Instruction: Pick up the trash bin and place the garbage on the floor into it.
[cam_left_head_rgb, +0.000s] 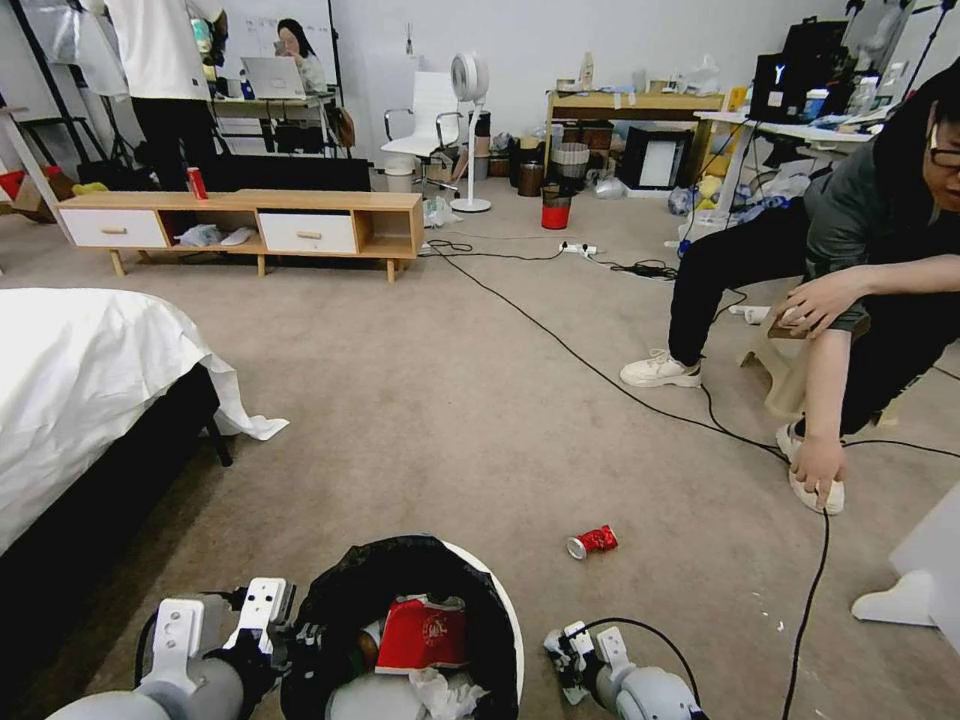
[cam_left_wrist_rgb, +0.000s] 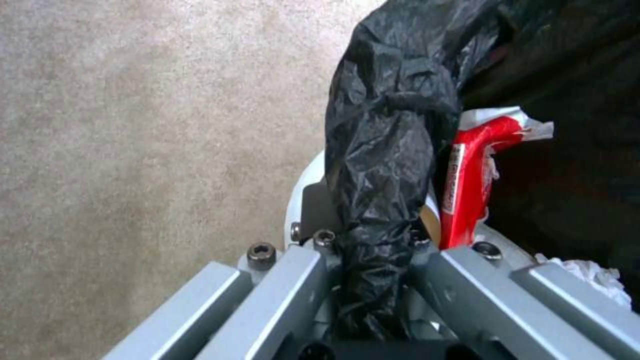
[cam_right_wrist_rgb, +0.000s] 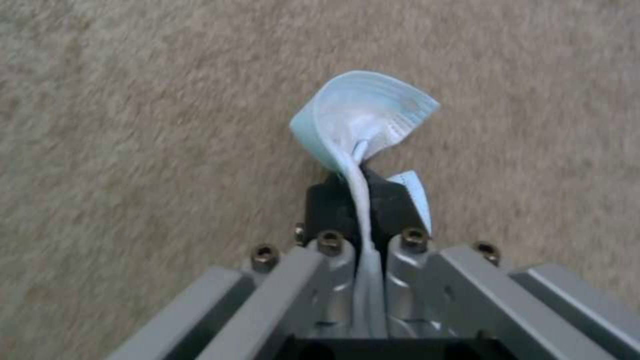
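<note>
Head view first: I have the trash bin (cam_left_head_rgb: 487, 590) low in front of me, its black bag (cam_left_head_rgb: 340, 600) folded over the rim, a red snack packet (cam_left_head_rgb: 425, 632) and white tissues (cam_left_head_rgb: 445, 692) already inside. My left gripper (cam_left_wrist_rgb: 370, 235) is clamped on the bag-covered rim at the bin's left side. My right gripper (cam_right_wrist_rgb: 360, 205) is just right of the bin, down on the floor (cam_right_wrist_rgb: 133, 125), pinching a crumpled pale-blue face mask (cam_right_wrist_rgb: 363, 117) by its folded body. 1 crushed red can (cam_left_head_rgb: 592, 541) lies on the carpet ahead and to the right, near a black cable (cam_left_head_rgb: 810, 590).
</note>
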